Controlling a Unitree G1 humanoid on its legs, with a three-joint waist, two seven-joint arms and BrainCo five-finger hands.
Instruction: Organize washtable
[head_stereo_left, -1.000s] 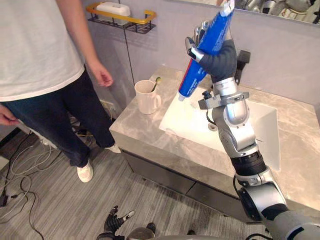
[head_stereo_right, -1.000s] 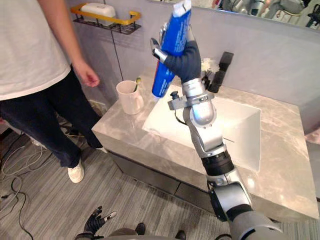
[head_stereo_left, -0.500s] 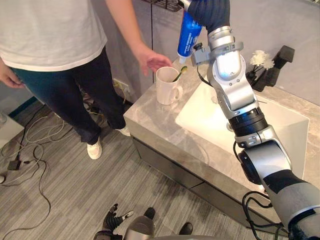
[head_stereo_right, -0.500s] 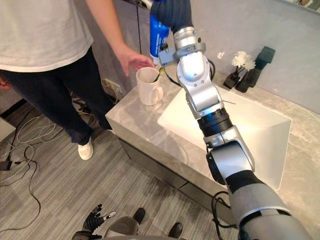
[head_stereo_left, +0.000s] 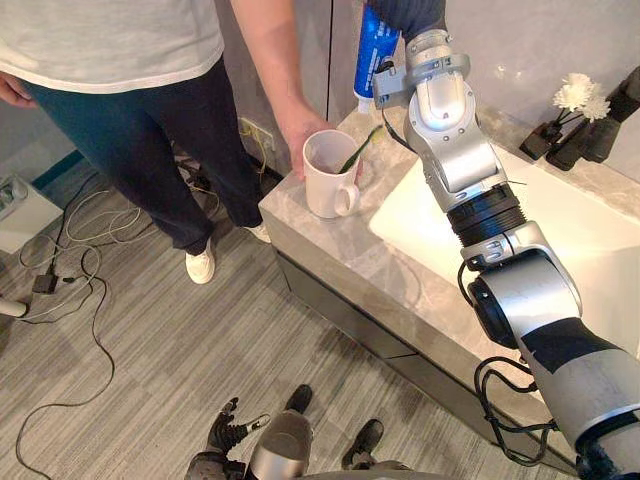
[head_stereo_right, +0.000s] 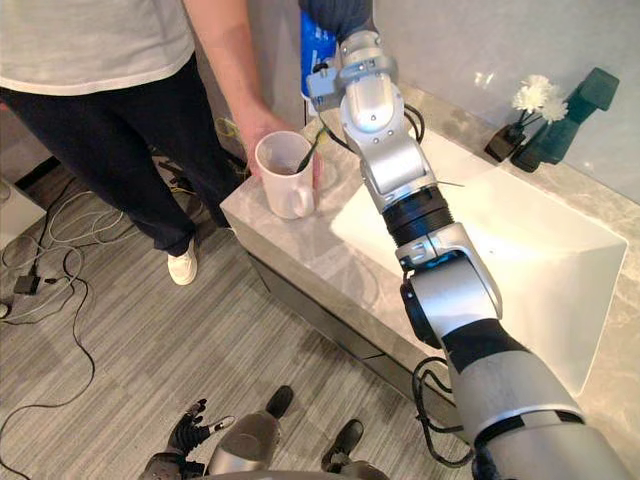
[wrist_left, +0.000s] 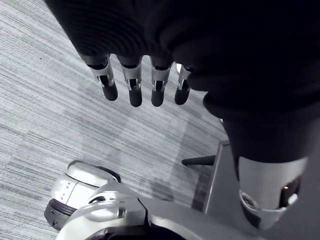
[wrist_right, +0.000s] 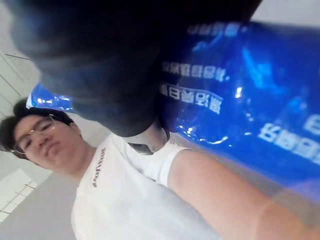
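Blue toothpaste tube (head_stereo_left: 374, 50), clasped in the raised right hand (head_stereo_left: 408, 12) above the white mug (head_stereo_left: 328, 178) on the tabletop (head_stereo_left: 350, 262) corner, a person's hand (head_stereo_left: 298, 125) against that mug; left hand (wrist_left: 134, 86) slack-fingered, low over the floor; tube judged not yet stowed in mug.

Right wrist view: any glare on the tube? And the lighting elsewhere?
Right wrist view: small bright glints on the blue tube, the right hand a dark mass over it. Left eye view: the white sink is brightest, the mug evenly lit. Left wrist view: a soft dark patch on the floor under the open left hand.
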